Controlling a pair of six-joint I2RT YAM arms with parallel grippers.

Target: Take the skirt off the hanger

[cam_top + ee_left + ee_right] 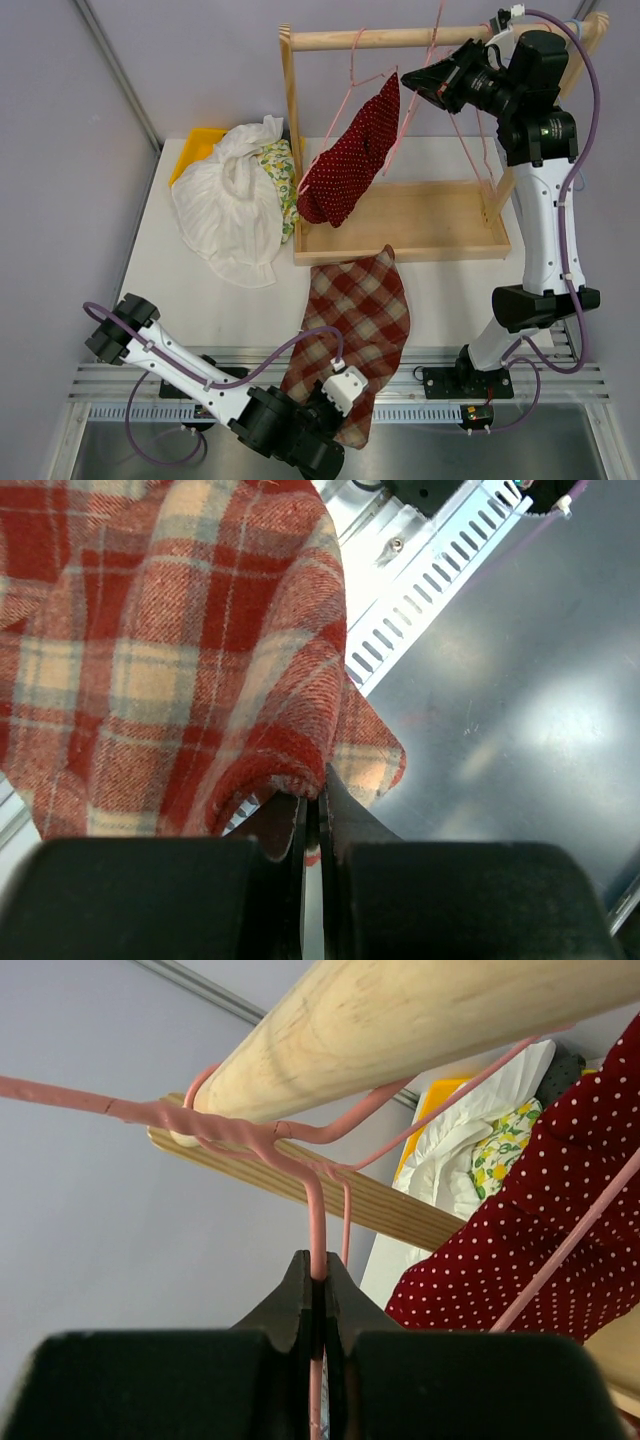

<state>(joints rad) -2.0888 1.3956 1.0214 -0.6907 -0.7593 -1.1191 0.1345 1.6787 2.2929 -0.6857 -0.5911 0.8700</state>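
A red and cream plaid skirt [355, 310] lies flat on the table in front of the wooden rack, off any hanger, its near end hanging over the table's front edge. My left gripper [332, 415] is shut on that near hem [290, 780]; the skirt fills the left wrist view [180, 630]. My right gripper [408, 82] is up at the wooden rail [400, 38], shut on the shoulder wire of a bare pink hanger [316, 1210] whose neck sticks up above the rail [400, 1020].
A red polka-dot garment [350, 160] hangs on a second pink hanger on the rail. The rack's wooden base tray [430, 225] sits mid-table. A heap of white and floral clothes [235, 205] covers a yellow bin [200, 145] at the left. A slotted metal rail [440, 590] runs along the table front.
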